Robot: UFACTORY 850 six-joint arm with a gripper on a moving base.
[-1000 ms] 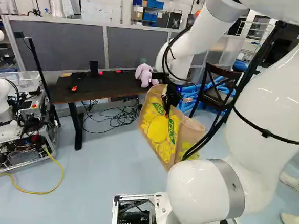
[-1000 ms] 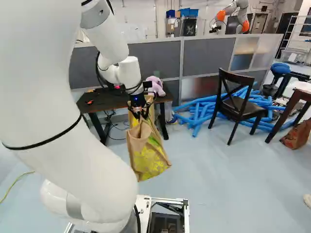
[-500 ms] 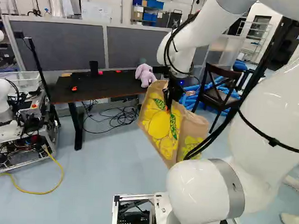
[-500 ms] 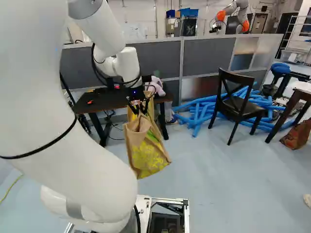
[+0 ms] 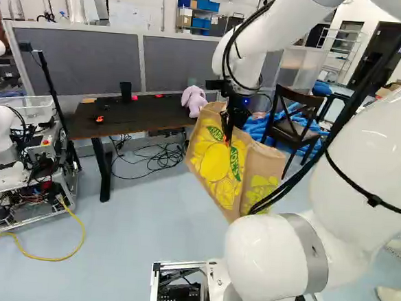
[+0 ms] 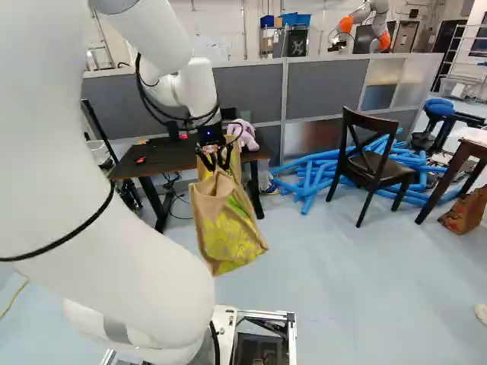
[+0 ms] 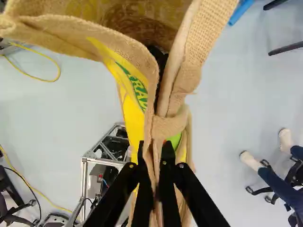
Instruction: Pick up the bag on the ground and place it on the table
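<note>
Hanging at a tilt from the black two-finger gripper, a tan burlap bag with yellow fruit prints is facing the left base view with a broad yellow panel. Round, lemon-like shapes are filling that panel, and green patches with yellow lettering are standing out near its top and side. Its narrower plain tan side is bending away, and a second yellow print is showing lower down, beyond the fold.

The fingers are closing on the bag from both sides, pinching its gathered burlap between their tips. In the wrist view, the coarse cloth is bunching into upright folds ahead of them, a looped band is crossing those folds, and the mouth is gaping farther out, exposing a brownish inner wall. Something dark is showing in the opening, too hidden to name.

The bag is hanging above the pale blue floor, near the end of the dark brown table with black legs and nearer the base than that end; it is not resting on the tabletop. A pink plush toy is sitting on that same end, and a black cup is standing farther along. At the right of the right base view, a dark wooden chair is standing before a heap of blue foam tubes.
</note>
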